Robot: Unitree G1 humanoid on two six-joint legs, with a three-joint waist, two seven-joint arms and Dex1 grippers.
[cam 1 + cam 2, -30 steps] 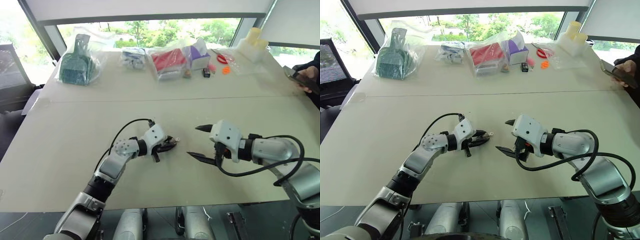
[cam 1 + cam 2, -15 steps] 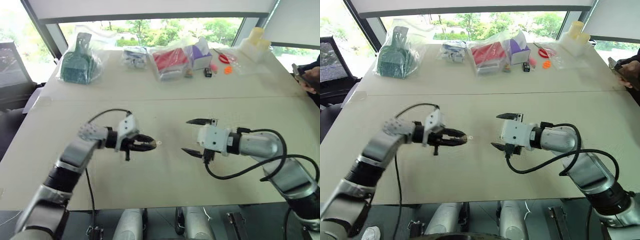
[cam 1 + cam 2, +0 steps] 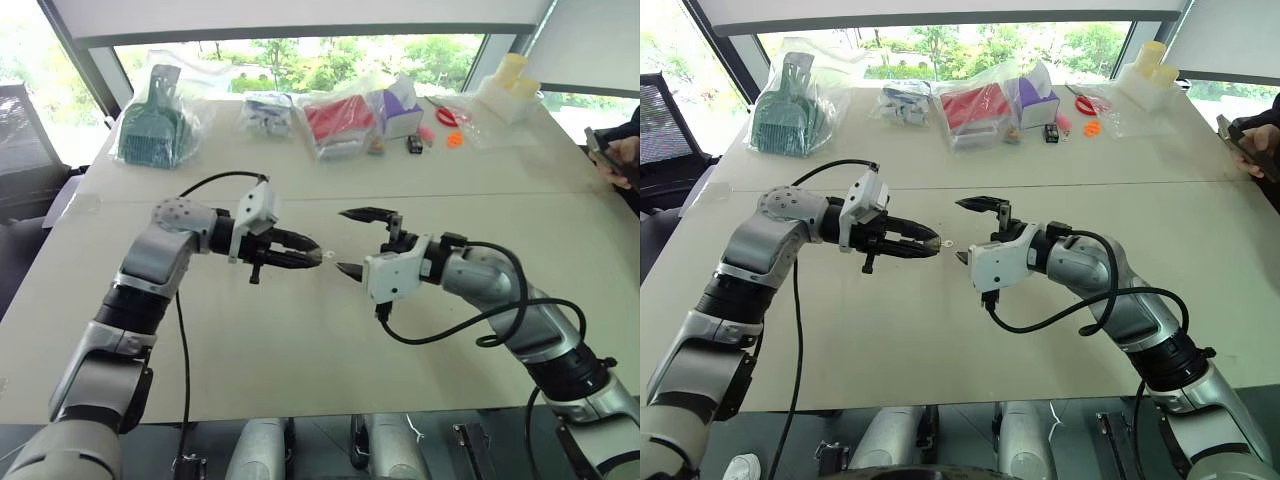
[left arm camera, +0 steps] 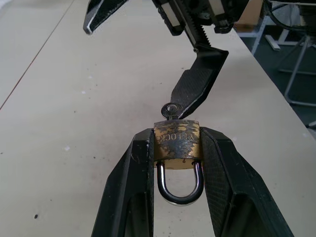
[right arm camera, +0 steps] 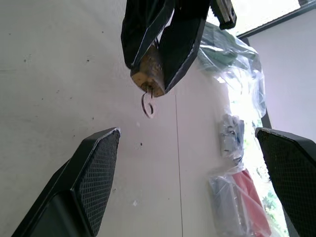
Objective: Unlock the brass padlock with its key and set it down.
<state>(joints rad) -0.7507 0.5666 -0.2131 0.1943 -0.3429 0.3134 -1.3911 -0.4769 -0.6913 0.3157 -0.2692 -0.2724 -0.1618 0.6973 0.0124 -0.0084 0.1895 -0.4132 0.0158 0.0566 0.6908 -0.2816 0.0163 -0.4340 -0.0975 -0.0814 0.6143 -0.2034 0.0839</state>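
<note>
Brass padlock (image 4: 176, 139) sits clamped between your left gripper (image 4: 177, 158) fingers above the table (image 3: 300, 350), shackle toward the wrist, key (image 4: 171, 109) protruding from its base. Your right gripper (image 3: 968, 230) hovers just beside it, fingers spread wide, holding nothing.

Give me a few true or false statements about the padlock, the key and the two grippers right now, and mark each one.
1. The left gripper is clamped on the brass padlock. True.
2. The right gripper is shut on the key. False: its jaws stand wide open, holding nothing.
3. The key sticks out of the padlock's body. True.
4. The padlock lies on the table. False: it is held above it.
</note>
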